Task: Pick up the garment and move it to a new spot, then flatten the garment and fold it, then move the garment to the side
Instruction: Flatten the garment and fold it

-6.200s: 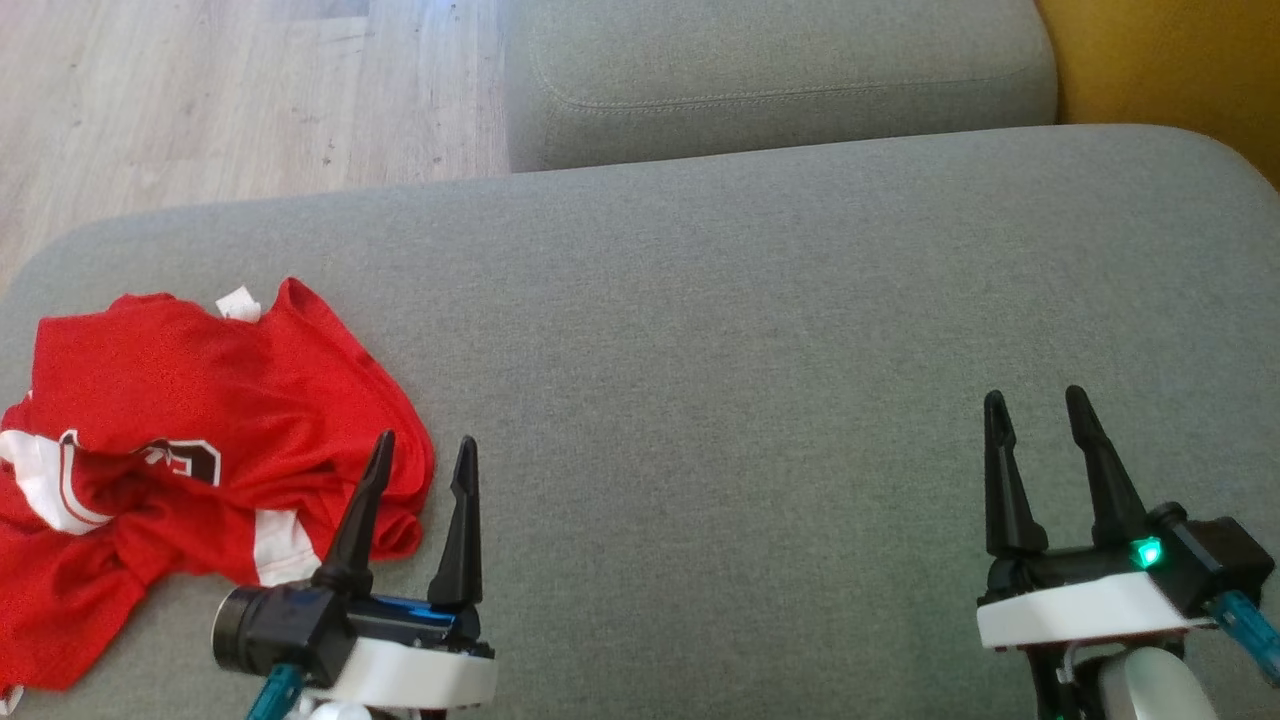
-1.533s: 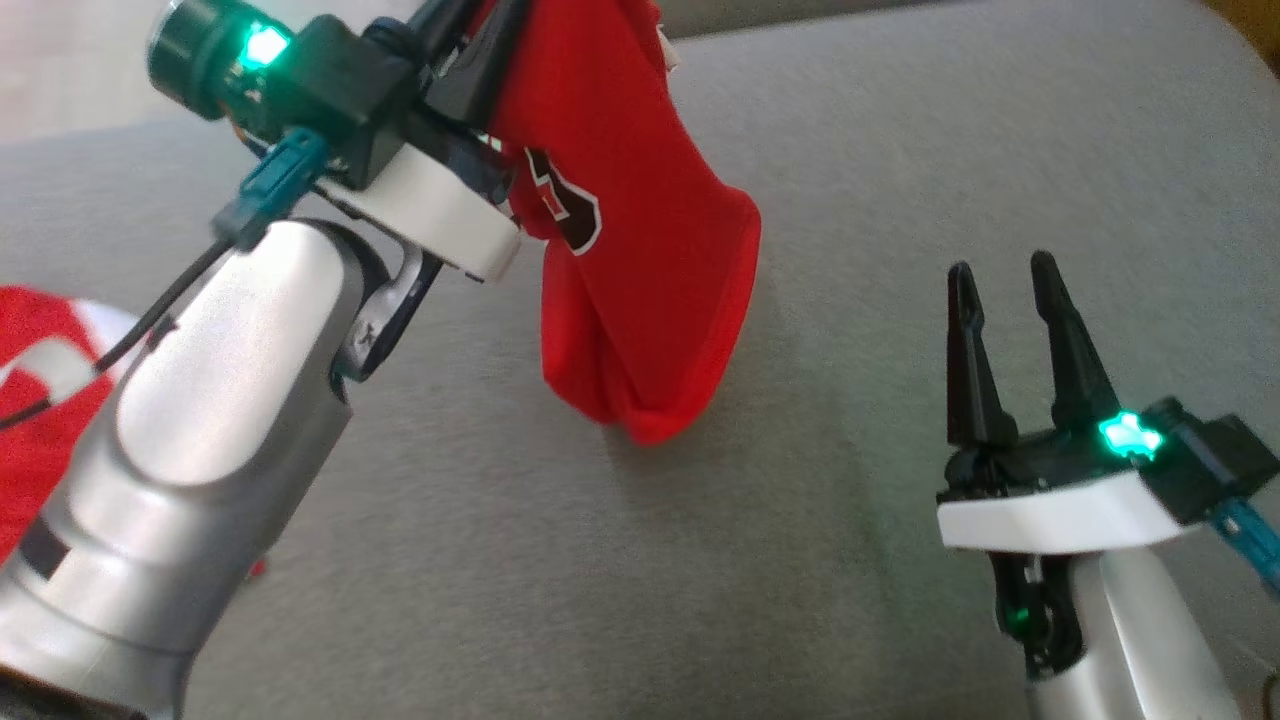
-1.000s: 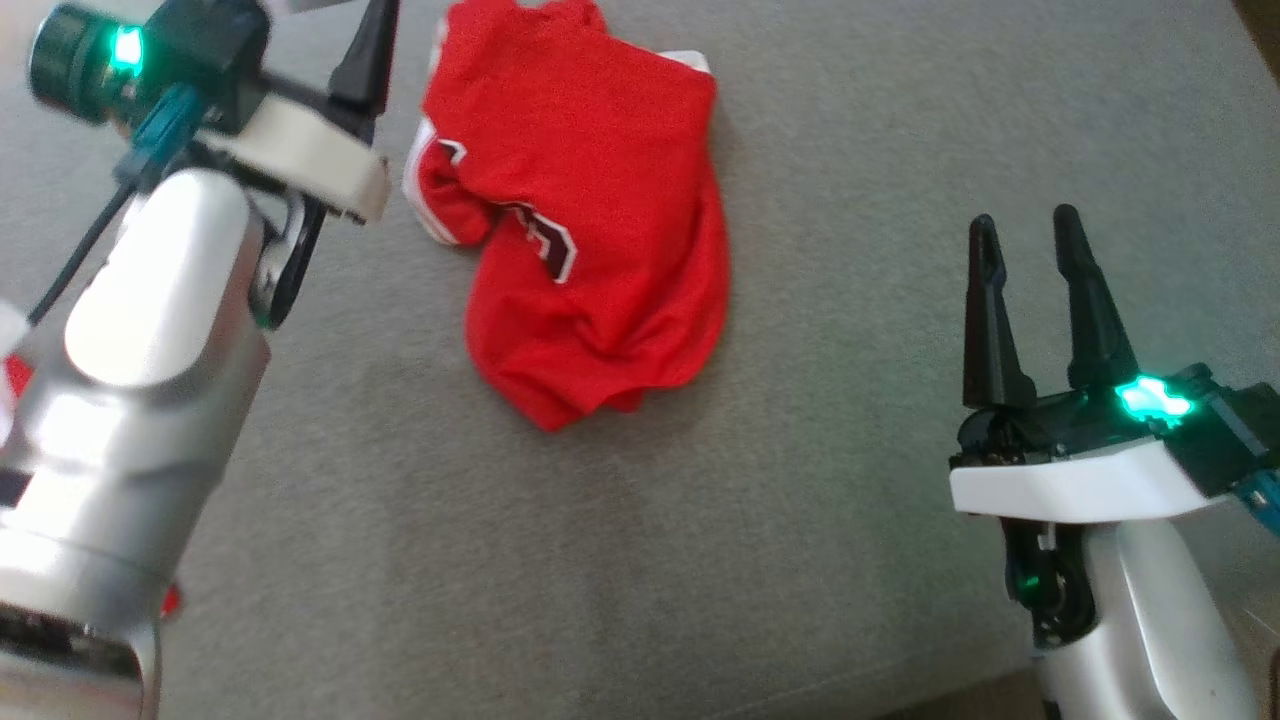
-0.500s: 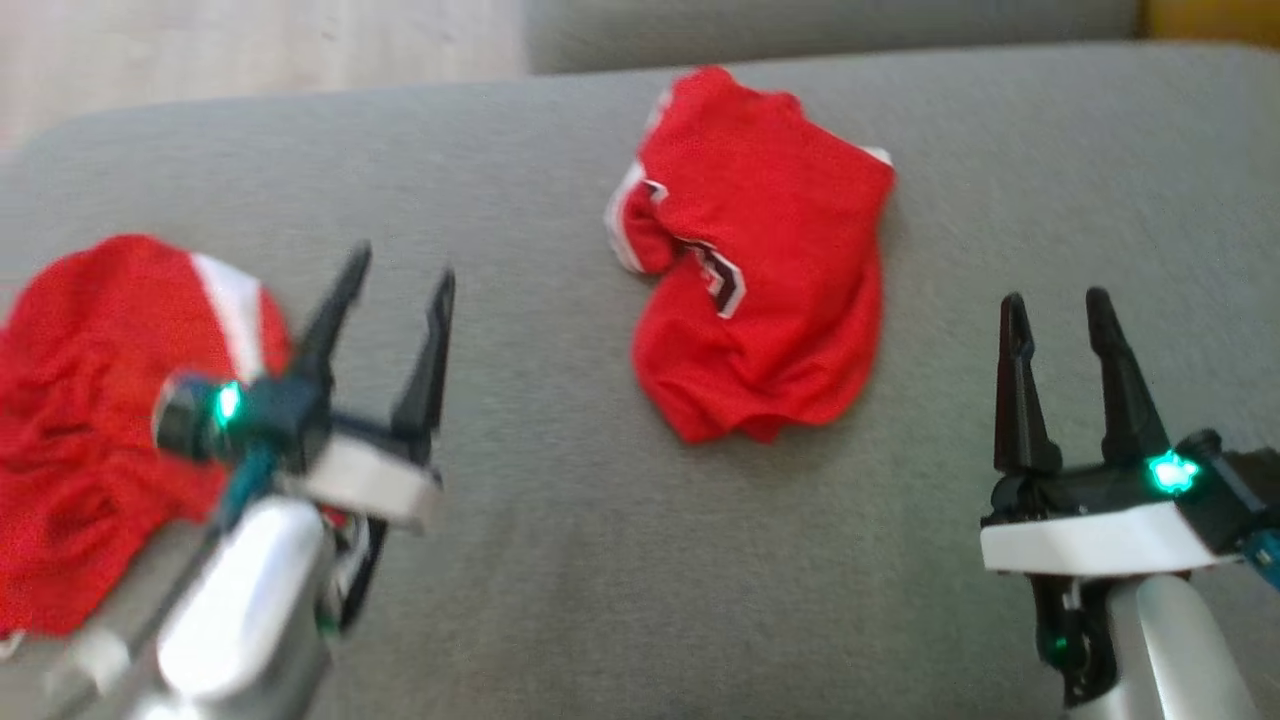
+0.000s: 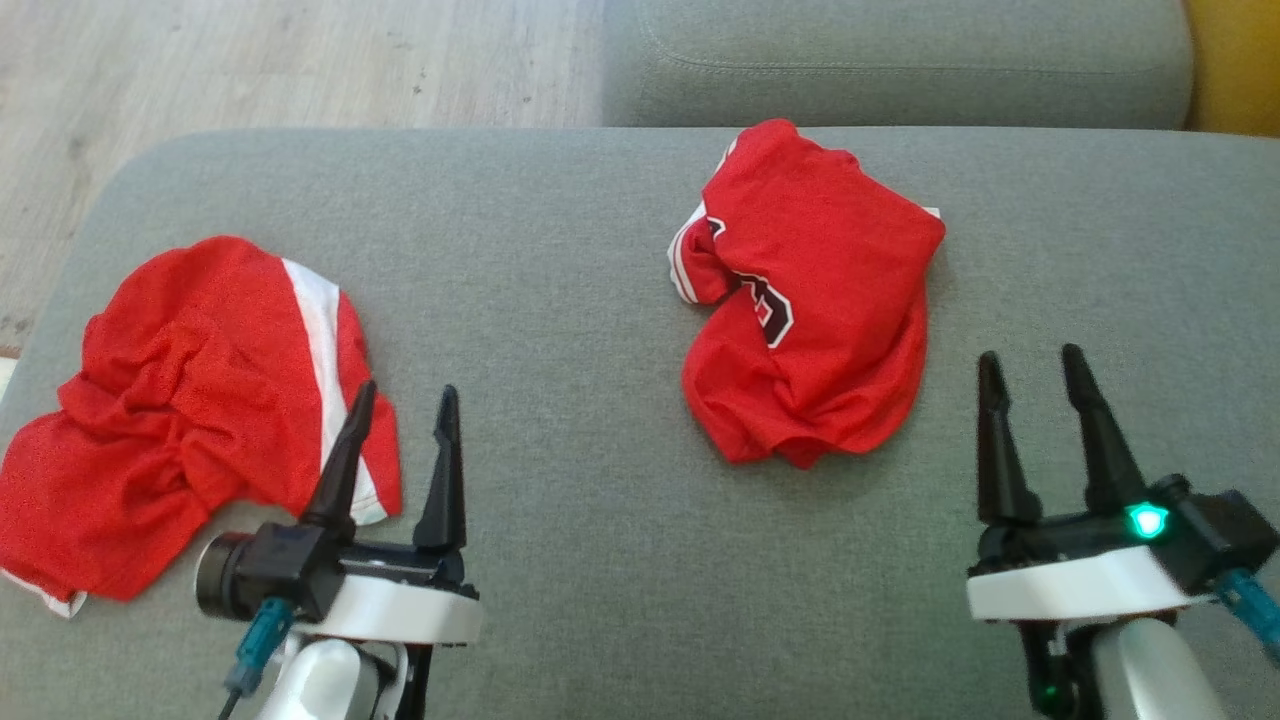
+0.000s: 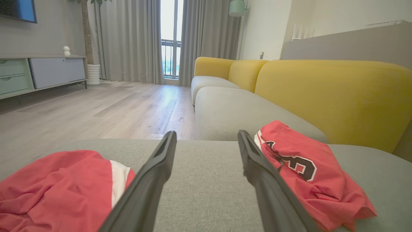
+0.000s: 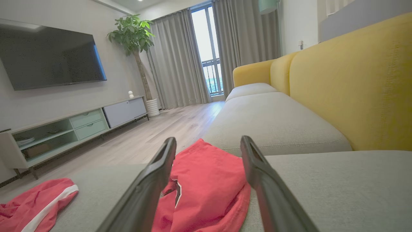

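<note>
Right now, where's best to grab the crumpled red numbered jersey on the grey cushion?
Probably the white-trimmed fold at the left edge of the crumpled red jersey, from above: it stands proud of the grey cushion, so open jaws can straddle it.

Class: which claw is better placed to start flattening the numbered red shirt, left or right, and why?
Probably the right claw: open, it sits close to the shirt. The left claw is farther off, by the other red garment.

garment: red mesh cloth, matt | cushion: grey woven fabric | floor: pale wood
</note>
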Tool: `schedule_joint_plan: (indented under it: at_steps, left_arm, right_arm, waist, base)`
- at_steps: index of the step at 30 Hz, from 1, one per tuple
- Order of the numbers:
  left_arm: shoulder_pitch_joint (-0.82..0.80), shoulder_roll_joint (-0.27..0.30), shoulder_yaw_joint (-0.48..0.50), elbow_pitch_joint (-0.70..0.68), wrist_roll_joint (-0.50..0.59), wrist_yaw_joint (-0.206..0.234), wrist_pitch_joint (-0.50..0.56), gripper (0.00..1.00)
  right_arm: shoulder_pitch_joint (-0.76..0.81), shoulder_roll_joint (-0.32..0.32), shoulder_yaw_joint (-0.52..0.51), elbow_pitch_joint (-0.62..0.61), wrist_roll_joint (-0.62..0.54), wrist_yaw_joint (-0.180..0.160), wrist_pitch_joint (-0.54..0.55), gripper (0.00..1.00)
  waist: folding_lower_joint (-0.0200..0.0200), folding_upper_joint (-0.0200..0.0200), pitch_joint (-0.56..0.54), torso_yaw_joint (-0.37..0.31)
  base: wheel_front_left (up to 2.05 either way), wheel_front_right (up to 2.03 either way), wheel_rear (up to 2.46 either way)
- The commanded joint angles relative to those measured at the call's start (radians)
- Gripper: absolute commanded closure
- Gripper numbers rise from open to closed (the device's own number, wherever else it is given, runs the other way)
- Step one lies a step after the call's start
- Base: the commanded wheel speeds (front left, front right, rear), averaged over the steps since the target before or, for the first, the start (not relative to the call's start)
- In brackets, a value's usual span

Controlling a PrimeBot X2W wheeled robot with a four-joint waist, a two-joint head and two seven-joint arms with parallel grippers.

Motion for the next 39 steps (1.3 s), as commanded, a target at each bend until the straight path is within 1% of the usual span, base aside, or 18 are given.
schedule_joint_plan:
  at_steps: [1, 4, 7, 11, 15, 16, 17, 20, 26, 27, 28, 33, 36, 39]
  left_arm:
    - [-0.033, -0.001, 0.049, -0.035, 0.024, -0.018, -0.009, 0.0]
    - [-0.035, -0.011, 0.068, -0.026, 0.049, -0.041, -0.009, 0.0]
    - [-0.041, -0.023, 0.085, -0.017, 0.065, -0.061, -0.009, 0.0]
    - [-0.045, -0.045, 0.091, 0.003, 0.083, -0.088, -0.009, 0.0]
    - [-0.05, -0.071, 0.091, 0.026, 0.095, -0.113, -0.009, 0.0]
    - [-0.05, -0.071, 0.091, 0.026, 0.095, -0.113, -0.009, 0.0]
    - [-0.051, -0.076, 0.088, 0.034, 0.097, -0.119, -0.009, 0.0]
    - [-0.065, -0.082, 0.081, 0.06, 0.119, -0.133, -0.009, 0.0]
    - [-0.088, -0.097, 0.105, 0.069, 0.127, -0.146, -0.009, 0.0]
    - [-0.088, -0.099, 0.108, 0.069, 0.128, -0.147, -0.009, 0.0]
    - [-0.086, -0.103, 0.115, 0.07, 0.131, -0.15, -0.009, 0.0]
    - [-0.071, -0.109, 0.134, 0.077, 0.138, -0.157, -0.009, 0.0]
    - [-0.065, -0.112, 0.144, 0.076, 0.142, -0.161, -0.009, 0.0]
    - [-0.056, -0.114, 0.153, 0.075, 0.145, -0.163, -0.009, 0.0]
  right_arm:
    - [-0.02, -0.004, 0.039, -0.033, -0.017, -0.001, -0.006, 0.0]
    - [-0.031, -0.004, 0.066, -0.024, -0.032, -0.001, -0.006, 0.0]
    - [-0.048, -0.004, 0.113, 0.023, -0.06, -0.001, -0.006, 0.0]
    - [-0.095, -0.004, 0.195, 0.143, -0.117, -0.001, -0.006, 0.0]
    - [-0.163, -0.004, 0.24, 0.298, -0.142, -0.001, 0.001, 0.0]
    - [-0.163, -0.004, 0.24, 0.298, -0.142, -0.001, 0.001, 0.0]
    - [-0.181, -0.004, 0.242, 0.333, -0.147, -0.001, 0.005, 0.0]
    - [-0.236, -0.004, 0.227, 0.434, -0.242, -0.001, 0.017, 0.0]
    - [-0.299, -0.004, 0.194, 0.597, -0.263, -0.001, 0.066, 0.0]
    - [-0.307, -0.004, 0.197, 0.617, -0.251, -0.001, 0.073, 0.4]
    - [-0.323, -0.004, 0.202, 0.643, -0.233, -0.001, 0.071, 1.0]
    - [-0.346, -0.004, 0.174, 0.656, -0.222, -0.001, 0.033, 1.0]
    - [-0.335, -0.005, 0.107, 0.636, -0.239, -0.001, 0.018, 1.0]
    - [-0.307, -0.027, 0.031, 0.59, -0.27, -0.001, 0.012, 1.0]
  waist:
    - [0.0001, -0.0001, 0.002, 0.006]
    - [0.0001, -0.0001, 0.008, 0.019]
    - [0.0001, -0.0001, 0.021, 0.036]
    - [0.0001, -0.0001, 0.048, 0.063]
    - [0.0001, -0.0001, 0.072, 0.093]
    - [0.0001, -0.0001, 0.072, 0.093]
    - [0.0001, -0.0001, 0.078, 0.101]
    - [0.0001, -0.0001, 0.094, 0.123]
    - [0.0001, -0.0001, 0.106, 0.151]
    - [0.0001, -0.0001, 0.107, 0.153]
    - [0.0001, -0.0001, 0.106, 0.151]
    - [0.0001, -0.0001, 0.088, 0.118]
    - [0.0001, -0.0001, 0.068, 0.086]
    - [0.0001, -0.0001, 0.047, 0.051]
  base:
    - [0.0, 0.0, 0.0]
    - [0.0, 0.0, 0.0]
    - [0.0, 0.0, 0.0]
    - [0.0, 0.0, 0.0]
    - [0.0, 0.0, 0.0]
    - [0.0, 0.0, 0.0]
    - [0.0, 0.0, 0.0]
    - [0.0, 0.0, 0.0]
    - [0.0, 0.0, 0.0]
    - [0.0, 0.0, 0.0]
    - [0.0, 0.0, 0.0]
    - [0.0, 0.0, 0.0]
    - [0.0, 0.0, 0.0]
    - [0.0, 0.0, 0.0]
